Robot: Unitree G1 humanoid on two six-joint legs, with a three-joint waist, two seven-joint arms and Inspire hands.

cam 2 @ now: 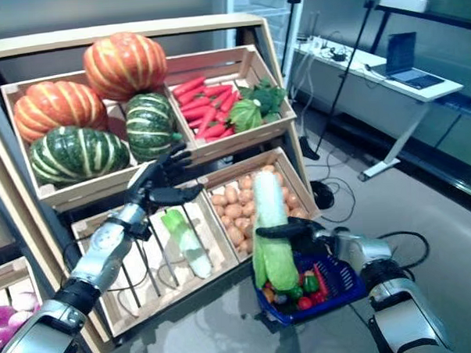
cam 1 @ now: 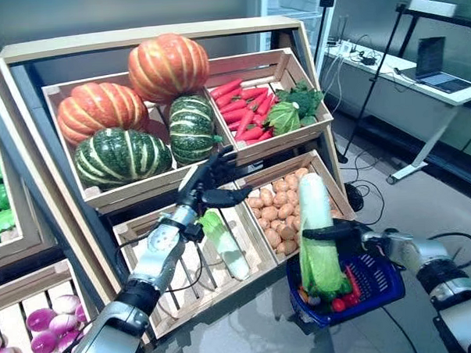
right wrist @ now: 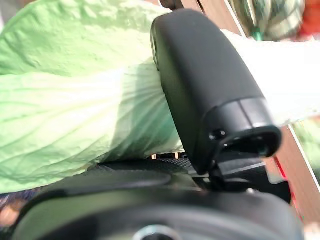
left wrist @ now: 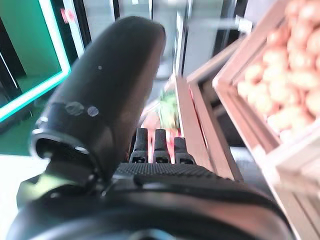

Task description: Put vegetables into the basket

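My right hand (cam 1: 341, 233) is shut on a long napa cabbage (cam 1: 316, 235), thumb (right wrist: 200, 85) wrapped across its pale stalk (right wrist: 75, 115). The cabbage stands upright, leafy end down above the blue basket (cam 1: 381, 294), which holds small red and green vegetables (cam 2: 303, 292). My left hand (cam 1: 211, 181) hovers open, fingers (left wrist: 156, 145) spread, above the slatted lower crate (cam 1: 182, 292). A second napa cabbage (cam 1: 227, 246) lies in that crate just below the left hand, untouched.
The wooden stand holds orange and green pumpkins (cam 1: 119, 111), red carrots with leafy greens (cam 1: 256, 109), and a crate of potatoes (cam 1: 276, 210). Purple onions (cam 1: 38, 322) sit at lower left. A desk with a laptop (cam 1: 438, 66) and tripod legs stand at the right.
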